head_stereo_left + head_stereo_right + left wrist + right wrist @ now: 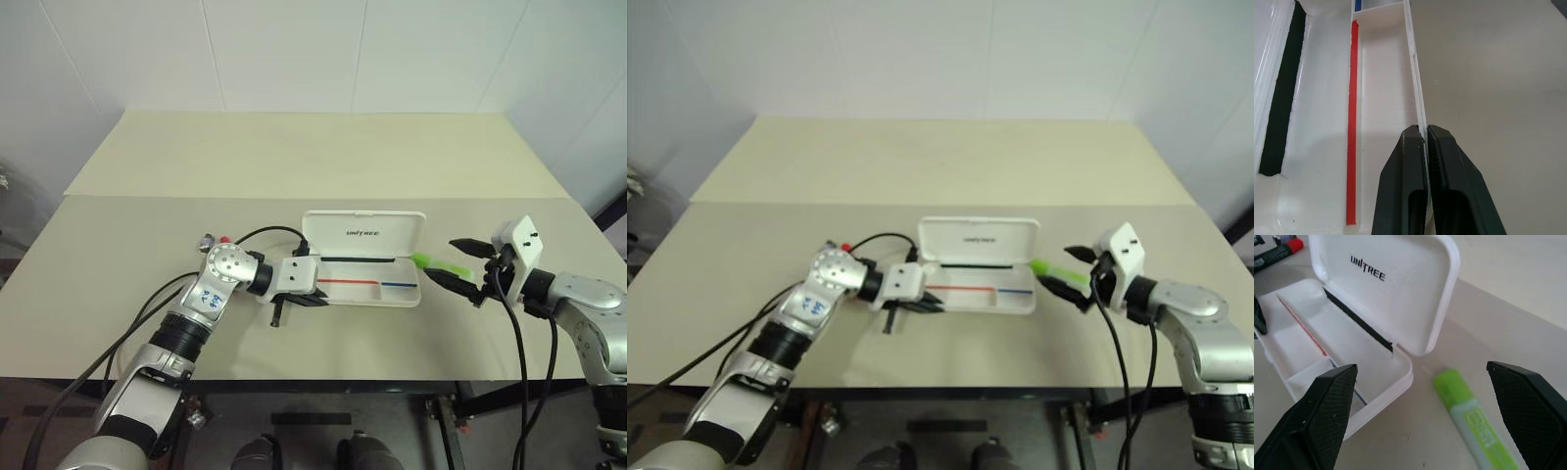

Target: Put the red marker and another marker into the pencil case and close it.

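Observation:
The white pencil case [364,231] lies open mid-table, lid standing at the back. My left gripper [1425,131] is shut on the thin front wall of its tray, near the case's left end [299,294]. The red marker [1277,250], black with a red end, lies behind my left wrist, left of the case; its red tip [225,239] peeks out there. The lime-green marker [1469,413] rests on the table just right of the case [433,263]. My right gripper [468,264] is open at the marker's right end, with that end loose between its fingers.
Inside the tray run a thin red-and-blue strip [358,283] and a black strip [1356,319] along the hinge. A black cable [265,233] loops over the table beside my left wrist. The beige table [294,157] extends far behind the case to a white wall.

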